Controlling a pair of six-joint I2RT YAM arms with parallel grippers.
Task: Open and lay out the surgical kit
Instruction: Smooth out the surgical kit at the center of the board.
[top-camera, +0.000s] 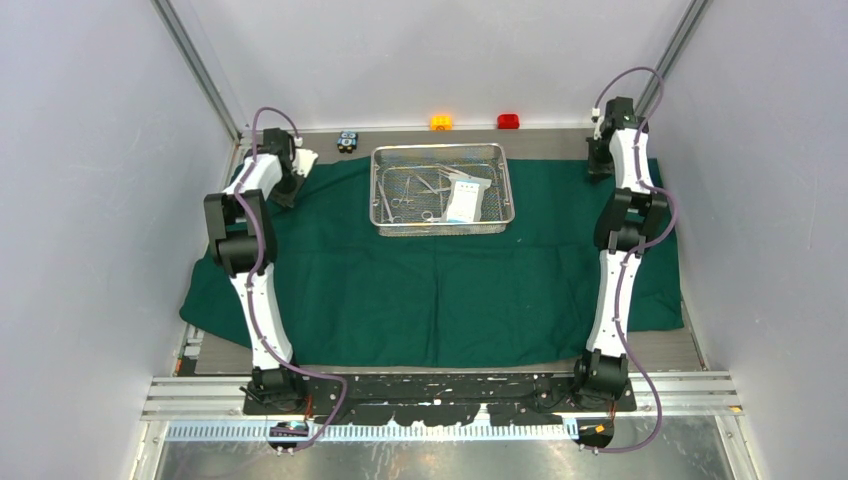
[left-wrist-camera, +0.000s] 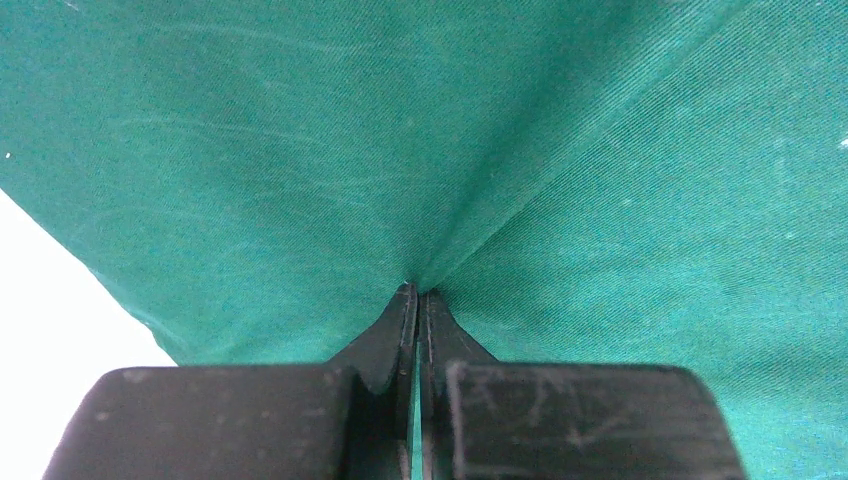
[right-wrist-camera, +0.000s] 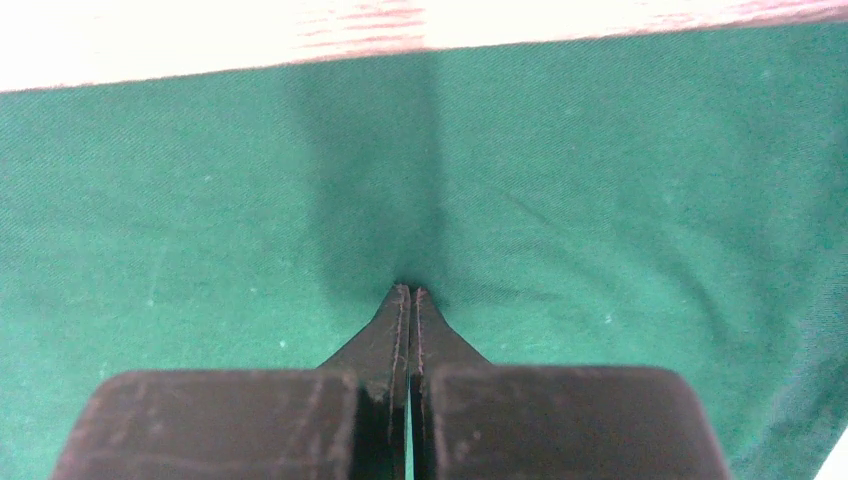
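Green cloth wrap (top-camera: 440, 290) spread under mesh tray (top-camera: 445, 232) at far middle | far corners pinched in left claw (left-wrist-camera: 417, 295) and right claw (right-wrist-camera: 407, 292) | corners best drawn outward evenly, kept low.

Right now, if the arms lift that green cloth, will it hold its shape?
Probably floppy: the green cloth puckers into creases where the left jaws pinch it. It would likely sag in the middle, and the wire tray resting on it may drag along.
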